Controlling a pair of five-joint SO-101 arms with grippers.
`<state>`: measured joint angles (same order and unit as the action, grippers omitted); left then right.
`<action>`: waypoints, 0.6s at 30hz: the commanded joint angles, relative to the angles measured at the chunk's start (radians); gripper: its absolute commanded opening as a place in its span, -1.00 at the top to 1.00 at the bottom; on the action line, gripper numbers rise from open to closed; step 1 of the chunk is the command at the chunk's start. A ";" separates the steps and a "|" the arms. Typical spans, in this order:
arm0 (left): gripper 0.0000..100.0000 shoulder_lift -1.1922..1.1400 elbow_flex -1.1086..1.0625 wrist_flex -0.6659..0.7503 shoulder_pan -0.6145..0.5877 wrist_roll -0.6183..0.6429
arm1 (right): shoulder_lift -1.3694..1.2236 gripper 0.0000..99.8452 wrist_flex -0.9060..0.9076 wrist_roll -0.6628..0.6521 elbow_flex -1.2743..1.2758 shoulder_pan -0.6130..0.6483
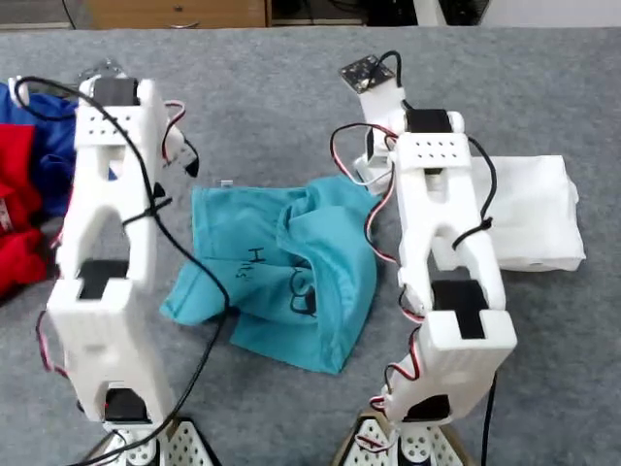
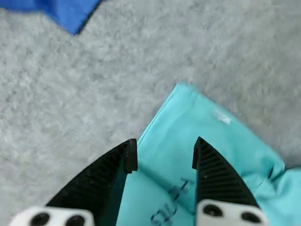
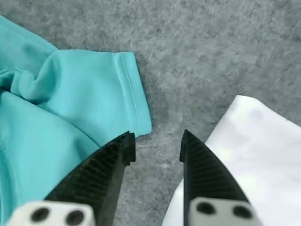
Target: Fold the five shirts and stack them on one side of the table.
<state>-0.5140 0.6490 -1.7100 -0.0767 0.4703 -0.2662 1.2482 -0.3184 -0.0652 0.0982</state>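
A teal shirt (image 1: 281, 267) lies crumpled in the middle of the grey table, between the two arms. My left gripper (image 2: 164, 153) is open and hovers over the teal shirt (image 2: 207, 136) near one of its corners. My right gripper (image 3: 156, 147) is open above bare table, between the hemmed edge of the teal shirt (image 3: 80, 108) and a folded white shirt (image 3: 249, 155). The folded white shirt (image 1: 529, 214) lies at the right side of the table. A blue shirt (image 1: 44, 136) and a red shirt (image 1: 17, 218) are heaped at the left edge.
Grey felt (image 1: 262, 87) covers the table. A small circuit board (image 1: 366, 73) with a black cable is mounted on the right arm. Wooden furniture (image 1: 175, 12) stands past the far edge. A corner of the blue shirt (image 2: 66, 12) lies near the left gripper.
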 commanded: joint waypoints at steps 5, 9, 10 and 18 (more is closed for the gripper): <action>0.60 -0.186 0.196 -0.051 0.012 0.077 | 0.013 0.67 -0.023 0.014 -0.051 0.010; 0.60 -0.186 0.163 -0.051 0.014 0.081 | 0.008 0.67 -0.138 0.221 -0.018 -0.038; 0.60 -0.194 0.161 -0.049 0.012 0.094 | 0.008 0.67 -0.190 0.255 0.012 -0.044; 0.60 -0.265 0.226 -0.048 0.049 0.216 | 0.008 0.67 -0.503 0.373 0.188 -0.048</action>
<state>-0.7733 0.8040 -1.7469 -0.0568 0.6529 -0.2662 0.8401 0.0038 0.1112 0.0721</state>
